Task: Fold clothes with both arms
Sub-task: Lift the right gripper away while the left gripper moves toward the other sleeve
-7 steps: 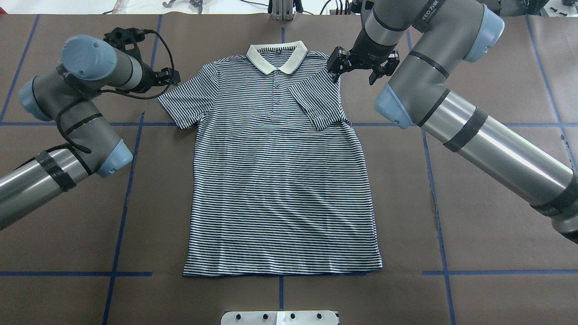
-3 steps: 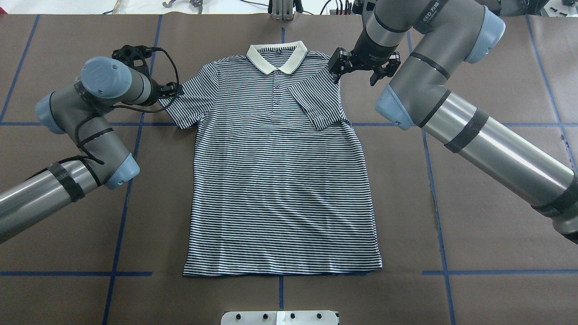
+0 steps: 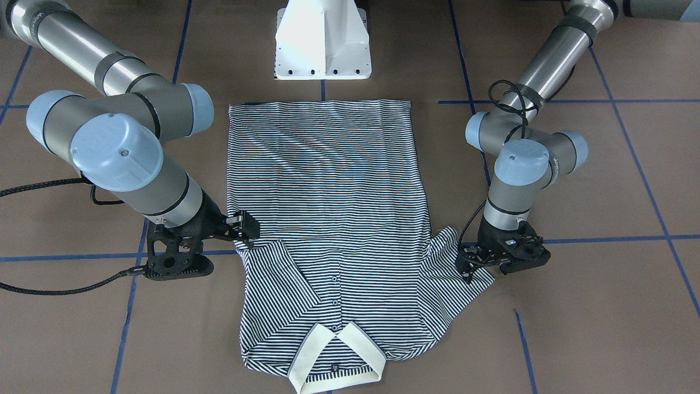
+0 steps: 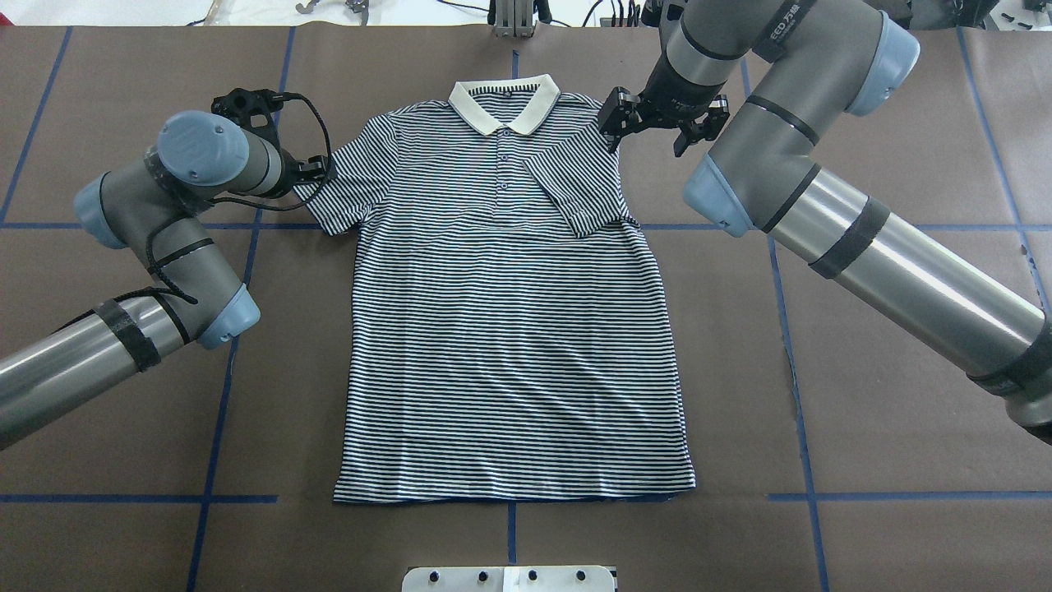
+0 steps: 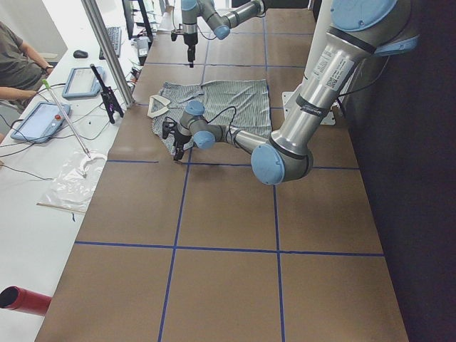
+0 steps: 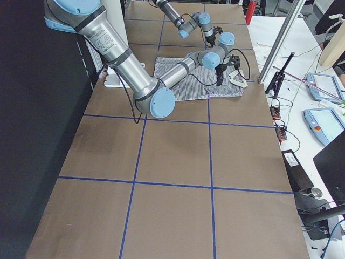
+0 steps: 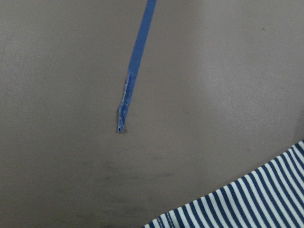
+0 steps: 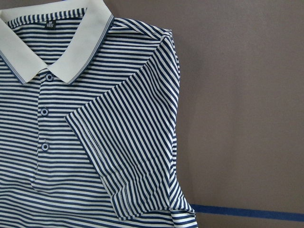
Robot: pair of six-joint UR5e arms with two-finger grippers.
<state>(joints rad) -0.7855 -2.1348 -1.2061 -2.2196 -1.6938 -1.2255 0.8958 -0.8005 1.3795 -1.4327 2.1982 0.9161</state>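
Over 1 s: advanced left tool [image 4: 319, 169] to edge of left sleeve [image 4: 345, 185]; open or closed, cannot tell. Right tool [image 4: 649, 131] unmoved, fingers apart, empty. Polo shirt [image 4: 509, 329] flat on surface [image 4: 863, 370], right sleeve [image 4: 575, 185] folded in; left fold likely next.

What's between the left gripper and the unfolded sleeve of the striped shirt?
Nothing visible. The left gripper sits right at the outer edge of the unfolded sleeve of the polo shirt; only bare brown table covering and blue tape lie beside it.
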